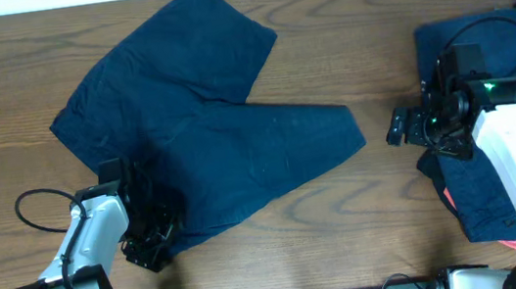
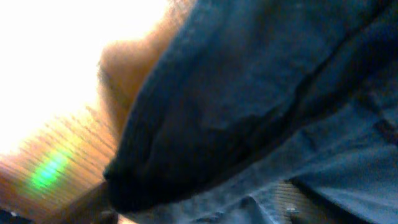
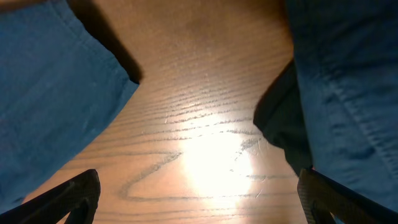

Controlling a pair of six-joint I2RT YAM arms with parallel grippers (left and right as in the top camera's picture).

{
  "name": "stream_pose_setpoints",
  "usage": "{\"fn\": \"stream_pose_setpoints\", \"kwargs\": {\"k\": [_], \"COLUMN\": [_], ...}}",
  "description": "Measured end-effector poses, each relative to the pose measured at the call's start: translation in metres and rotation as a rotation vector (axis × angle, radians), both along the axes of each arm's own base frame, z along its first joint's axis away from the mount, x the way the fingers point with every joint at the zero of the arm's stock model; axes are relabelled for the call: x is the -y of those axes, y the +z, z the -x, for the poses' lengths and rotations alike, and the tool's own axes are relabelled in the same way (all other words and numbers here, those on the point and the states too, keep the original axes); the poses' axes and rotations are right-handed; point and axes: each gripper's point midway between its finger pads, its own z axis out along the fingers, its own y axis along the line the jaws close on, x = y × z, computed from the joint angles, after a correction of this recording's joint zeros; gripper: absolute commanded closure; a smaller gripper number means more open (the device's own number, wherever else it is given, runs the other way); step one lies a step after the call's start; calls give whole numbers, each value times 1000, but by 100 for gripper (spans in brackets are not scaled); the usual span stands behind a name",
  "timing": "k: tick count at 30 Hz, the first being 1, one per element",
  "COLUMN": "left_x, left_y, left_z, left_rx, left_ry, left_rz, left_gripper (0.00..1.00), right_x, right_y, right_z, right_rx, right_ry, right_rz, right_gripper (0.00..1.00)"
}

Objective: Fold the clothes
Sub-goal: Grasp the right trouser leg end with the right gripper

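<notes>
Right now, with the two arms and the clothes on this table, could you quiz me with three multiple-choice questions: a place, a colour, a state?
1. Where is the right hand?
A. Above bare table between the spread shorts and the pile of clothes
B. Resting on the spread shorts
C. Beyond the table's far edge

2. What colour are the spread shorts?
A. White
B. Yellow
C. Dark navy

3. How are the right hand's fingers?
A. Clamped on cloth
B. Apart, nothing between them
C. Shut on a cup

1 A: in the overhead view, wood lies beneath it, with cloth on either side.
2 C: the cloth is deep blue.
3 B: the right wrist view shows both fingertips wide apart over wood.
</notes>
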Motion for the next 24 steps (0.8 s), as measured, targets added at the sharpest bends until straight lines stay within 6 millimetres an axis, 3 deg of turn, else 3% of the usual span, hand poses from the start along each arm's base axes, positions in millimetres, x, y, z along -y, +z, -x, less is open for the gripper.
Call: {"fn": "stream_pose_setpoints", "kwargs": {"k": [1, 2, 9, 17, 24], "left_x": [-1, -1, -3, -5, -3], "left_y": [0, 0, 3, 28, 50], "left_z": [0, 0, 3, 6, 17], "left_rx": [1, 0, -1, 75, 127], "left_ry": [3, 5, -3, -49, -58], "left_rz": [-5, -9, -19, -39, -48], "left_gripper": [56, 93, 94, 94, 94], "right_x": [-1, -2, -22, -72, -109], "right_y": [-1, -2, -8, -50, -75], "right_z": [0, 1, -7, 21, 24], "right_rx": [-9, -13, 20, -50, 7], "right_ry": [-7, -11, -8, 4, 16], "right_rz": [-9, -16, -107, -248, -316], "right_gripper": [1, 1, 1, 1, 10]}}
